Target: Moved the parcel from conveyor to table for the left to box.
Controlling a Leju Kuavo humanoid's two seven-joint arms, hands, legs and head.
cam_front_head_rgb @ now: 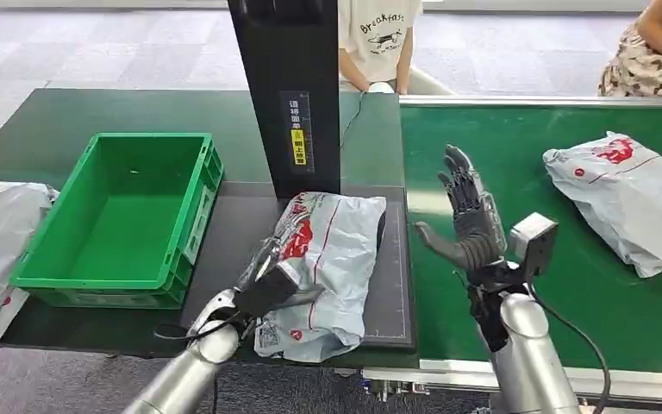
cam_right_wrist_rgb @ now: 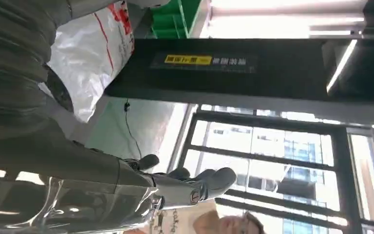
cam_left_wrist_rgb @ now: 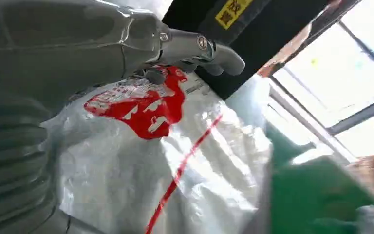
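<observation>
Parcel (cam_front_head_rgb: pixel 332 259) on table, left hand (cam_front_head_rgb: pixel 267 289) resting on it, fingers partly hidden; right hand (cam_front_head_rgb: pixel 470 228) spread, empty.

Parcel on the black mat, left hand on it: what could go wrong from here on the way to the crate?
1. The left hand rests on the parcel near its edge; the slick plastic may slip when lifted.
2. The black column stands right behind the parcel, so a high lift could clip it.
3. The limp bag could catch on the green crate wall and drape over it rather than drop in.
</observation>
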